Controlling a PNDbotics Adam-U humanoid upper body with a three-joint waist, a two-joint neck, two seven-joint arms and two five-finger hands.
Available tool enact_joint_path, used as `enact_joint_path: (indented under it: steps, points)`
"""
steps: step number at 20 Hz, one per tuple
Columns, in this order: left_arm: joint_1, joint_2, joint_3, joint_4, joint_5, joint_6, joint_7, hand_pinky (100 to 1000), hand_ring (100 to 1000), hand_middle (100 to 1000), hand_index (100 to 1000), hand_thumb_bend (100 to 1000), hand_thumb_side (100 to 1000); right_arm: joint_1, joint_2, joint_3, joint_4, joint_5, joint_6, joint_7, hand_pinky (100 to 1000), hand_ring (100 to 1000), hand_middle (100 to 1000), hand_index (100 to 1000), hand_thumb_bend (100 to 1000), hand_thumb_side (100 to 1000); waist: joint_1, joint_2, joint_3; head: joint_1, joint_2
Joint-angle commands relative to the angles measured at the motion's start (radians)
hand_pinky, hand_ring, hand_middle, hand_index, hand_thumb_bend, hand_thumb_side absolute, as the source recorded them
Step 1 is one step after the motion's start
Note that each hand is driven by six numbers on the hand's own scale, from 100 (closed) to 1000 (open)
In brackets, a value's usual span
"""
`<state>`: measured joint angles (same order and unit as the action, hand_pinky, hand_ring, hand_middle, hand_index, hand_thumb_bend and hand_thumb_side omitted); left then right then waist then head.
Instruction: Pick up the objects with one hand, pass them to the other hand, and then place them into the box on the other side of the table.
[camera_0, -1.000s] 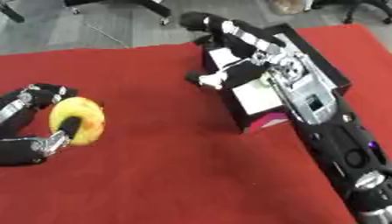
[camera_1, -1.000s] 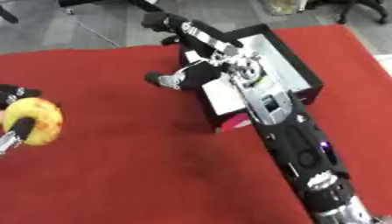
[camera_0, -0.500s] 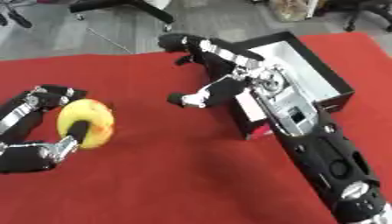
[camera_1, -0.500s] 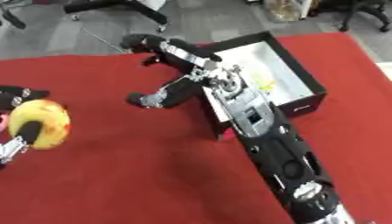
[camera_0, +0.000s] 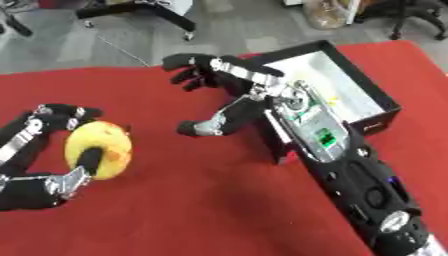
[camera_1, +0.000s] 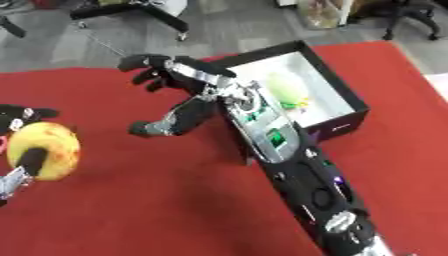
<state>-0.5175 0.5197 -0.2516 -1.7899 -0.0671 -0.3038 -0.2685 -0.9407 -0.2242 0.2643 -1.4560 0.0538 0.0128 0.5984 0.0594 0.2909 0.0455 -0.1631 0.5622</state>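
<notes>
A round yellow object with red patches (camera_0: 107, 148) sits in my left hand (camera_0: 45, 150) at the left over the red table cover; fingers and thumb curl round it. My right hand (camera_0: 229, 94) hangs open over the middle of the table, fingers spread toward the left, thumb (camera_0: 206, 125) pointing down-left, nothing in it. A gap of red cloth lies between the two hands. The black box with a white inside (camera_0: 378, 101) stands at the right behind my right forearm; a pale green and yellow thing (camera_1: 287, 90) lies in it.
The red cover (camera_0: 201, 200) ends at the far edge against grey floor. An office chair base (camera_0: 144, 12) and a bag (camera_0: 328, 12) stand beyond the table. My right forearm (camera_0: 350, 170) crosses the lower right.
My right hand has swung left, away from the box toward the table's middle, with its fingers spread. The left hand with the yellow object has shifted a little to the right.
</notes>
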Motion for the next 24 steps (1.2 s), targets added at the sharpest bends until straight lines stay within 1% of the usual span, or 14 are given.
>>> enact_joint_path:
  steps: [1, 4, 8, 12, 16, 21, 24]
  points:
    - [-0.005, 0.006, 0.003, -0.026, -0.039, -0.037, 0.023, 876, 579, 477, 478, 100, 338, -0.014, 0.006, 0.004, -0.029, -0.035, 0.044, 0.027, 874, 903, 1000, 925, 465, 176, -0.015, -0.015, 0.004, -0.012, 0.006]
    - [-0.001, -0.003, 0.000, -0.026, -0.076, -0.066, 0.049, 865, 574, 471, 481, 100, 330, -0.015, 0.010, 0.006, -0.042, -0.060, 0.075, 0.040, 873, 903, 1000, 922, 462, 174, -0.018, -0.014, 0.004, -0.015, 0.002]
    - [0.001, -0.018, -0.007, -0.017, -0.108, -0.086, 0.075, 865, 569, 467, 484, 100, 335, -0.016, 0.015, 0.015, -0.061, -0.085, 0.105, 0.049, 872, 903, 1000, 914, 461, 171, -0.020, -0.011, 0.006, -0.014, -0.010]
    - [-0.001, -0.029, -0.013, -0.004, -0.128, -0.093, 0.085, 861, 569, 466, 486, 100, 332, -0.014, 0.024, 0.025, -0.071, -0.098, 0.134, 0.063, 871, 900, 1000, 907, 454, 172, -0.019, -0.009, 0.008, -0.016, -0.021]
    - [-0.009, -0.040, -0.017, 0.016, -0.150, -0.099, 0.090, 856, 566, 464, 487, 100, 330, -0.017, 0.034, 0.035, -0.083, -0.112, 0.158, 0.072, 869, 895, 1000, 905, 453, 168, -0.018, -0.009, 0.010, -0.019, -0.026]
    - [-0.030, -0.066, -0.021, 0.037, -0.164, -0.106, 0.112, 853, 563, 462, 488, 100, 330, -0.014, 0.052, 0.046, -0.084, -0.107, 0.186, 0.078, 858, 875, 998, 902, 461, 170, -0.016, -0.008, 0.016, -0.027, -0.035]
    - [-0.039, -0.084, -0.022, 0.053, -0.164, -0.093, 0.136, 861, 559, 459, 488, 100, 344, -0.012, 0.061, 0.052, -0.081, -0.102, 0.203, 0.082, 856, 874, 995, 899, 459, 170, -0.015, -0.007, 0.021, -0.036, -0.036]
